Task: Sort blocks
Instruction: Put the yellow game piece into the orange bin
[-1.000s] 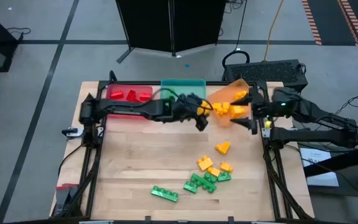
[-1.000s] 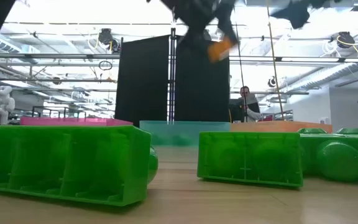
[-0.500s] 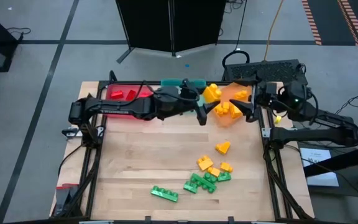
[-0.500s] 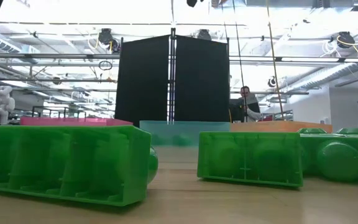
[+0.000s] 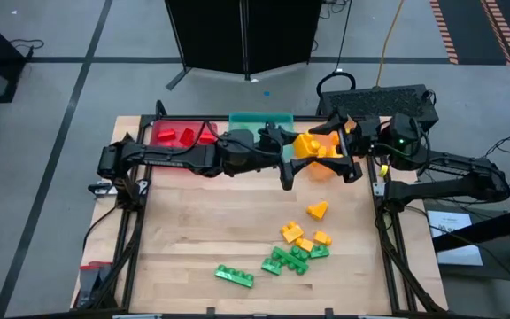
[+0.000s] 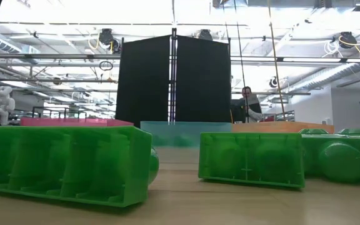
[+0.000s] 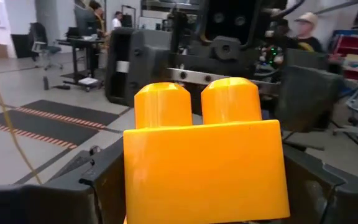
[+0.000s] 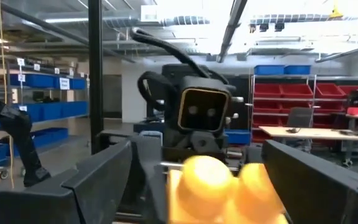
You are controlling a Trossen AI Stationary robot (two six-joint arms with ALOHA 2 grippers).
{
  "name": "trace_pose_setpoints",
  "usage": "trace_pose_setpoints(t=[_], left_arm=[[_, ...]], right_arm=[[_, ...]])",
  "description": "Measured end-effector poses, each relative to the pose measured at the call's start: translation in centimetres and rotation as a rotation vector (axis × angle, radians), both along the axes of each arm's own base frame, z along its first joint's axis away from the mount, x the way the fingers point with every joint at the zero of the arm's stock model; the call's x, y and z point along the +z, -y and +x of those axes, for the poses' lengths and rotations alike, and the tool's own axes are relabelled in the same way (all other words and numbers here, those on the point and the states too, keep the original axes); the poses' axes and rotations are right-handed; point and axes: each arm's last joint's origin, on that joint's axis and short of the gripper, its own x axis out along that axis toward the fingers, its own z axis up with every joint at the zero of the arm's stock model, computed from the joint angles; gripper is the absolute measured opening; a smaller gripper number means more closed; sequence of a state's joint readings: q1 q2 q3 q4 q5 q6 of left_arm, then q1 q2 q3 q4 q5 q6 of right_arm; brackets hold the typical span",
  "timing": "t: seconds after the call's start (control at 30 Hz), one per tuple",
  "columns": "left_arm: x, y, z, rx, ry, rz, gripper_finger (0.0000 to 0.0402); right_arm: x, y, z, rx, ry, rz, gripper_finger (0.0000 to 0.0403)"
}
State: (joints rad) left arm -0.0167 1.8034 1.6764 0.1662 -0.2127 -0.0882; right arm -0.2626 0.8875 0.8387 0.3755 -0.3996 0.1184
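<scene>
My left gripper (image 5: 299, 152) reaches level from the table's left and is shut on a yellow two-stud block (image 5: 306, 144), high above the orange tray (image 5: 324, 169). My right gripper (image 5: 335, 151) faces it from the table's right, open. Its fingers (image 8: 104, 180) stand on either side of the yellow block (image 8: 219, 186) without touching it. Loose yellow blocks (image 5: 317, 210) and green blocks (image 5: 235, 276) lie flat on the table nearer the front. In the low view the green blocks (image 6: 252, 159) fill the foreground and no gripper shows. My left gripper pinches the yellow block by its two opposite side walls (image 7: 132, 180) between its two fingers. The fingers come level from the table's left. The block is lifted clear of the trays and the table, upright with its studs (image 7: 163, 102) on top.
A red tray (image 5: 204, 133) with red blocks and a teal tray (image 5: 259, 119) stand along the far edge, left of the orange tray. Bare wood lies at the table's left and middle. A person shows far behind the table (image 6: 247, 103).
My left gripper has risen with the yellow block, up out of the low view, and tipped from slanting down to level. My right gripper has tipped up to about level and come toward the table's left, so that its open fingers now flank the block.
</scene>
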Motion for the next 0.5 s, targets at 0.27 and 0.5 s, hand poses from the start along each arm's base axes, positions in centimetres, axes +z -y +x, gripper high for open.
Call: trace_pose_setpoints(t=[0.27,0.5], left_arm=[[0.2,1.0,0.0,-0.029,0.015,0.0,0.0305],[0.1,1.4,0.0,-0.037,0.012,-0.001,0.0305]], right_arm=[[-0.1,0.1,0.3,-0.002,0.0,-0.007,0.0357],[-0.4,0.1,0.8,0.027,-0.021,-0.011,0.0357]])
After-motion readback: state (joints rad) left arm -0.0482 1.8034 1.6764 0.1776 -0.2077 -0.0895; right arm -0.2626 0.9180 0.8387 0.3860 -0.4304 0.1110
